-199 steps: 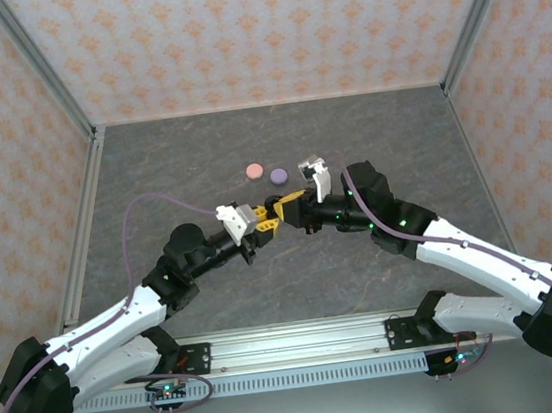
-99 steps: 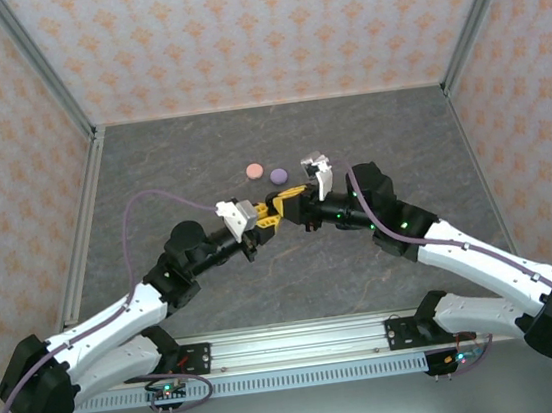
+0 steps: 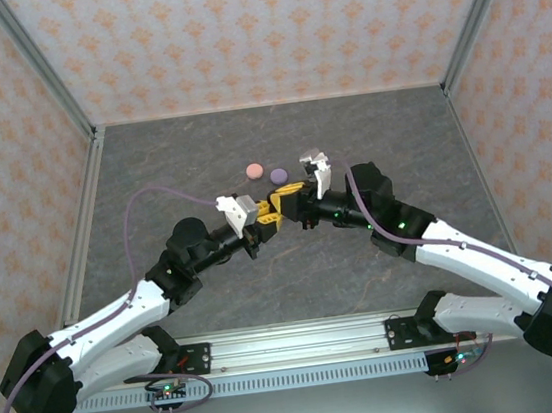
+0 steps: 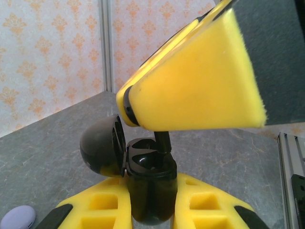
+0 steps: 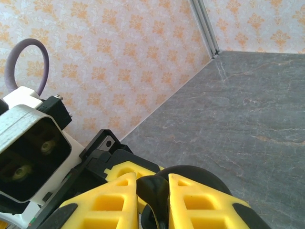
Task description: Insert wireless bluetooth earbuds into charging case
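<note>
Earbud (image 4: 163,138): black, apparently pinched between right gripper (image 3: 287,203) fingers, stem tip at the case's socket.
Charging case (image 4: 148,181): lid open, clamped in left gripper (image 3: 264,219), directly beneath right fingers.
Room: bare table (image 3: 179,158) all round; pink puck (image 3: 252,172), lilac puck (image 3: 278,176) just beyond fingertips; walls (image 3: 37,145) well apart.

The bench (image 3: 198,145) was a dark grey slab with pale veining like stone, matt under soft, even light that cast hardly any shadow. Three walls closed it in: the back wall (image 3: 254,28), the left wall (image 3: 0,170) and the right wall (image 3: 536,104). All were papered in a pale tone with rows of small orange floral motifs. Silver metal posts (image 3: 42,64) ran up the two back corners, and a slotted metal rail (image 3: 293,343) lay along the near edge.
</note>
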Robot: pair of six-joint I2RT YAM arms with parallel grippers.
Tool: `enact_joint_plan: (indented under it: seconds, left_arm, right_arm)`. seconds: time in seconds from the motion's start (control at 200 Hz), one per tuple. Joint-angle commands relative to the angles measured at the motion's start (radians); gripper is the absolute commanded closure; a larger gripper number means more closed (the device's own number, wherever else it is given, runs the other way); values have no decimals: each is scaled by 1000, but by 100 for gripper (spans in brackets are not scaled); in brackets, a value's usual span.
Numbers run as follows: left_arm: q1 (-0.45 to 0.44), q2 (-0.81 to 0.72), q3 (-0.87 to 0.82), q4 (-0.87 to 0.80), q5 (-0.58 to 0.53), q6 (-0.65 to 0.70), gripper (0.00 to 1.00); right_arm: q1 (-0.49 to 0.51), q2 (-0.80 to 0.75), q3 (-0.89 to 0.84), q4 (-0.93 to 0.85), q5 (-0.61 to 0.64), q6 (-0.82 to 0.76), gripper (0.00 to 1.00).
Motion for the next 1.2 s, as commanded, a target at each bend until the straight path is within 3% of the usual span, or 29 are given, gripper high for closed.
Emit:
enact_joint_plan:
  seconds: [0.0,0.375,0.941,1.196]
  left_arm:
    - [-8,-9,28,45,1,-13,100]
    - [-9,-18,28,46,1,-21,100]
    - [-8,-17,14,59,2,-10,100]
    - [-8,-29,-8,54,-19,17,100]
  right_arm:
    - [7,5,-8,48,22,-27,82]
    - [8,15,-20,42,19,-26,82]
    - [8,9,71,-80,36,-39,67]
    - [-7,-63,199,-324,203,-47,51]
